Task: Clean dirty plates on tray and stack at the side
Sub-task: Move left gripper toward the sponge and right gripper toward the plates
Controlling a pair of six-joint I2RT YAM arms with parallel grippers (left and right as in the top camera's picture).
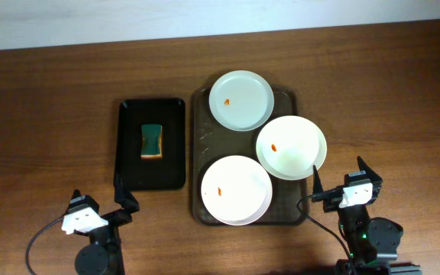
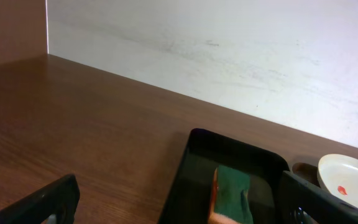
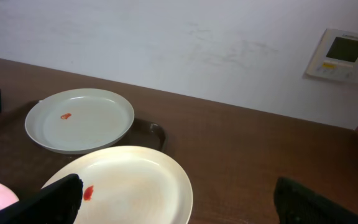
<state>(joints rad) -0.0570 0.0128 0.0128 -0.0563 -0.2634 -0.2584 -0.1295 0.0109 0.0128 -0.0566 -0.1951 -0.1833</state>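
Observation:
Three white plates lie on the dark brown tray (image 1: 202, 122): one at the back (image 1: 241, 100), one at the right (image 1: 290, 147) and one at the front (image 1: 235, 189). Each bears a small orange-red smear. In the right wrist view the right plate (image 3: 129, 186) is near and the back plate (image 3: 79, 119) is beyond it. My left gripper (image 1: 101, 197) is open and empty near the front edge, left of the tray; its fingers frame the left wrist view (image 2: 179, 208). My right gripper (image 1: 342, 179) is open and empty, just right of the tray; it also shows in its wrist view (image 3: 185, 202).
A smaller black tray (image 1: 172, 145) left of the brown tray holds a green and yellow sponge (image 1: 153, 140), also seen in the left wrist view (image 2: 232, 196). A white wall runs along the back. A wall panel (image 3: 342, 55) hangs at the right.

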